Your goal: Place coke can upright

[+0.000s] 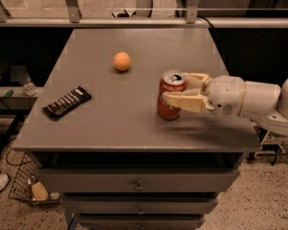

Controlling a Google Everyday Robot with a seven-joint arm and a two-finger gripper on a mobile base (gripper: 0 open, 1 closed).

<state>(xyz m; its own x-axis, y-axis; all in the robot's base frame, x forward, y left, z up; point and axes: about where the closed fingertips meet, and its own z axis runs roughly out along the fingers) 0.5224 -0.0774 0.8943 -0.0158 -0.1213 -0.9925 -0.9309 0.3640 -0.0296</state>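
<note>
1. Though 1 finger is partly hidden, the gripper (176, 88) has the coke can (169, 110) between its 2 fingers.
2. The can stands upright (base seemingly resting on the grey table (110, 128)).
3. An orange ball (122, 61) lies left of the gripper, well apart; a black packet (67, 102) lies farther left.

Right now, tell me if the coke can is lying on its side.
No, the coke can stands upright, silver top up, with the gripper opening at its sides.

We see dim, warm overhead light. The gripper (176, 89), opening around the coke can (169, 108) at the table's (110, 123) right, throws a soft shadow just beneath itself; the can's lid glints.
</note>
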